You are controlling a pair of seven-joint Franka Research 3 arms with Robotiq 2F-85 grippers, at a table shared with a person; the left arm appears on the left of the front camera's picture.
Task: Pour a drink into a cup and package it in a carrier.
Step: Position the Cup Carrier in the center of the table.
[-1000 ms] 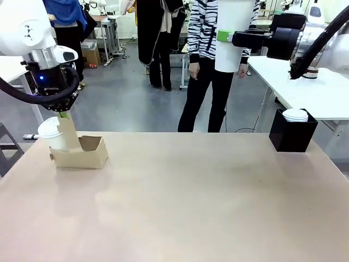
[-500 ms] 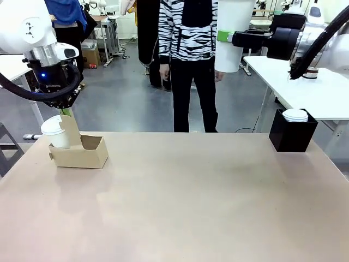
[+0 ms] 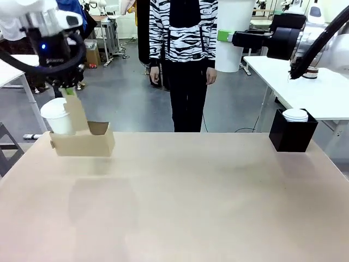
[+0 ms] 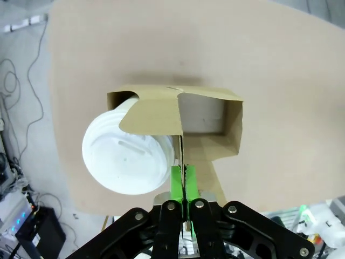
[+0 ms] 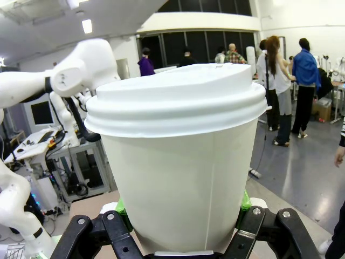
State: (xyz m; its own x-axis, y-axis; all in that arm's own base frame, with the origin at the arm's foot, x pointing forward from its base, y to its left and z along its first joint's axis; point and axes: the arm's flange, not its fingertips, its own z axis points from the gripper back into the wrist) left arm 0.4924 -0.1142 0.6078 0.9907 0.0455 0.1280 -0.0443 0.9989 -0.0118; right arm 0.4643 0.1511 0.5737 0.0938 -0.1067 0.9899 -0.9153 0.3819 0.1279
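The left fingers (image 4: 176, 182), pinched shut on the upright handle, hold one brown carrier (image 3: 82, 144) just above the counter (image 3: 207, 202), near its far left corner. One lidded white cup (image 3: 57, 117) sits in the slot left of the handle. The right fingers (image 3: 224, 36) clamp a second cup (image 5: 178, 178) high at right. One black box (image 3: 292, 139) stands near the far right edge, with wide bare counter between.

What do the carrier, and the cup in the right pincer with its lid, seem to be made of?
The carrier looks like brown cardboard, matte, judging by its thin raw edges and folds. The cup is probably white paper, matte, with a vertical seam down its side. The lid seems white plastic, smooth and faintly glossy, with a moulded stepped rim.
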